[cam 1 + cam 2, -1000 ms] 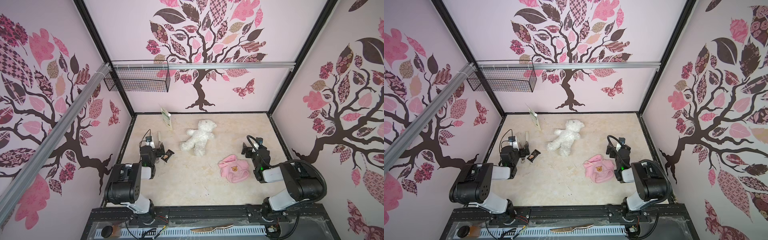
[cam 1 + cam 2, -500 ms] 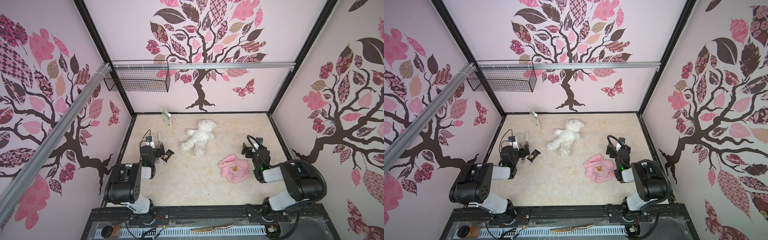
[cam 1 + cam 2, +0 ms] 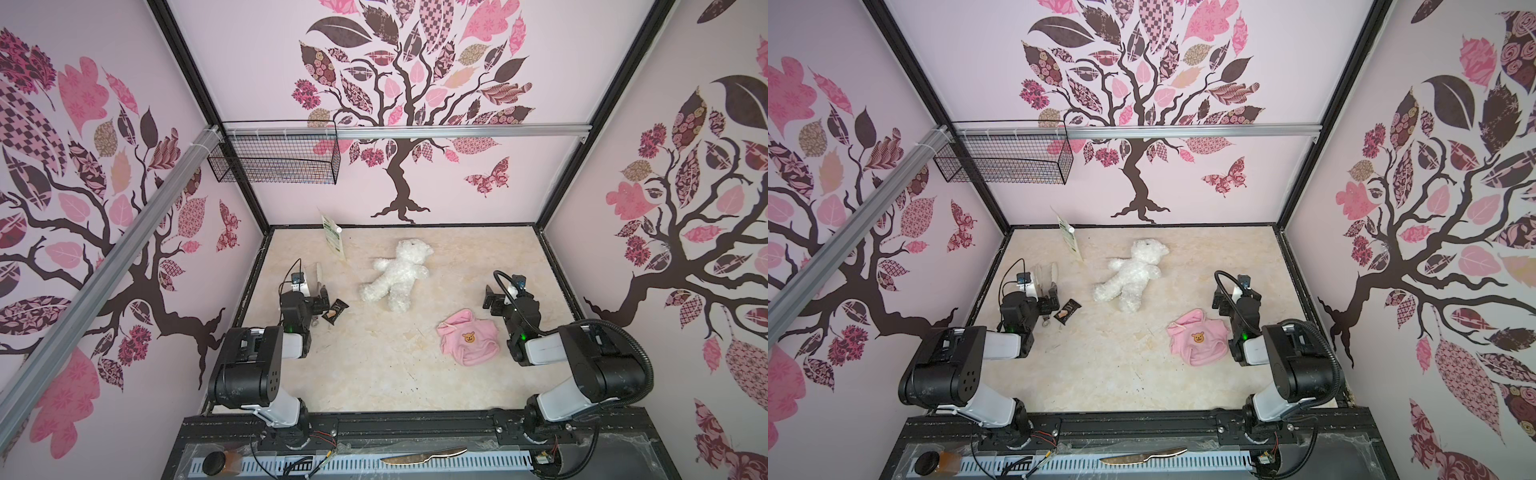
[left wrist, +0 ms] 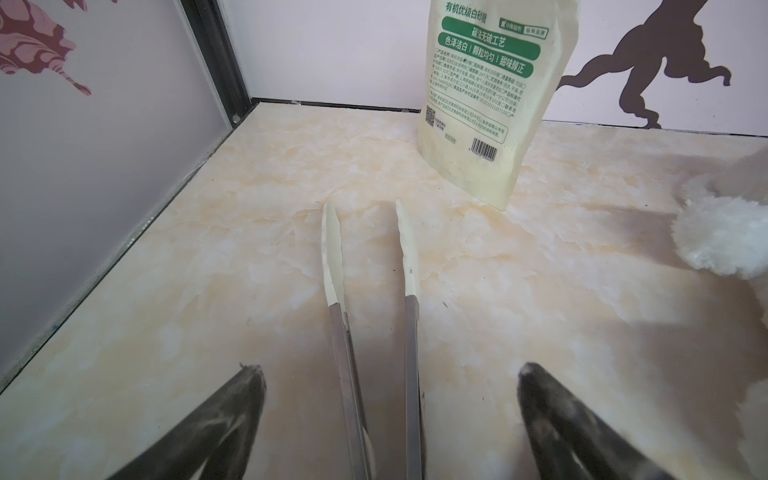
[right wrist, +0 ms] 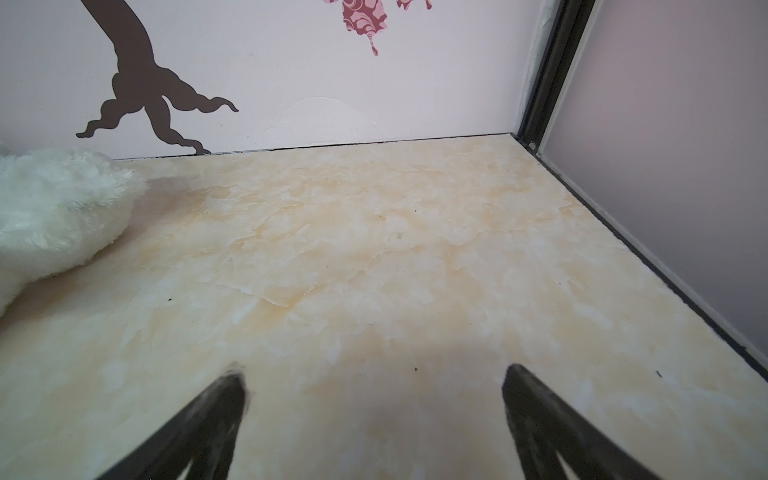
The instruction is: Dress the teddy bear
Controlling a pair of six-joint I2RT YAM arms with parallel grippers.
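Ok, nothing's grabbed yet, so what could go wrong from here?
1. The pink hoodie lies crumpled near the open right tool; a pinch may catch both layers and close its openings.
2. Tongs lie right ahead of the open left tool, with a dark packet beside it; reaching for the teddy bear could drag them along.

On the cream pouch [image 4: 478, 137], "有机优级白砂糖" is being shown at the top. "碳法无硫工艺" and "色泽洁白 | 颗粒均匀 | 甜味醇正" are being displayed on green bands below. A QR code and a barcode are being carried beside fine print too small to be read.
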